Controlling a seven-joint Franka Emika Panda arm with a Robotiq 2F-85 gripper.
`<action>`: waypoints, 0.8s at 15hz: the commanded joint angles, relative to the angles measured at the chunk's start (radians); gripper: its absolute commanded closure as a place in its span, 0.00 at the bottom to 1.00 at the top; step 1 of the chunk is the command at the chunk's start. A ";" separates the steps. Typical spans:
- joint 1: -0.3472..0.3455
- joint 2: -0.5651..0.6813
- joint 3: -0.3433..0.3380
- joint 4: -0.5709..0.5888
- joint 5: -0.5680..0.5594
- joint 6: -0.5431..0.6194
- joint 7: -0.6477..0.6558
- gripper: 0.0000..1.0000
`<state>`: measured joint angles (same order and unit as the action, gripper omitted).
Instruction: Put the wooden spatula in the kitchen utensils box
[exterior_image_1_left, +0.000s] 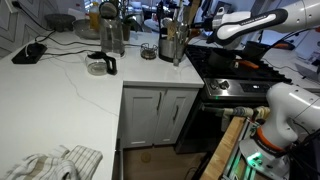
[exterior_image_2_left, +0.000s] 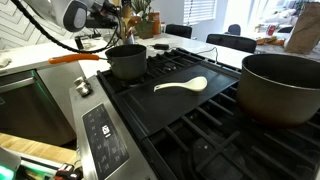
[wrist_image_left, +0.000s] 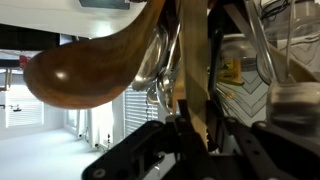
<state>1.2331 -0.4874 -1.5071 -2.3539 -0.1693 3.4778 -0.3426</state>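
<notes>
Currently: jaws clamped on the pale shaft of the wooden spatula (wrist_image_left: 193, 70), wrist view. Gripper (wrist_image_left: 197, 128) holds it upright, close to a wooden spoon bowl (wrist_image_left: 90, 65) and steel utensils (wrist_image_left: 160, 60). In an exterior view the gripper sits just above the kitchen utensils box (exterior_image_1_left: 173, 47) on the white counter (exterior_image_1_left: 70, 100), near the stove (exterior_image_1_left: 235, 70)

I see pale smooth wood on the wooden spatula (wrist_image_left: 192, 70), shiny steel on the kitchen utensils box (exterior_image_1_left: 172, 47), and a glossy white tabletop (exterior_image_1_left: 70, 92).
</notes>
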 joint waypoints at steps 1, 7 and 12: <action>0.018 -0.015 -0.035 0.015 -0.029 -0.052 0.023 0.94; -0.024 0.005 0.017 0.034 -0.013 -0.134 0.044 0.29; -0.204 0.057 0.248 0.047 0.008 -0.331 0.083 0.00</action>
<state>1.1591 -0.4789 -1.3984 -2.3127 -0.1685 3.2704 -0.2980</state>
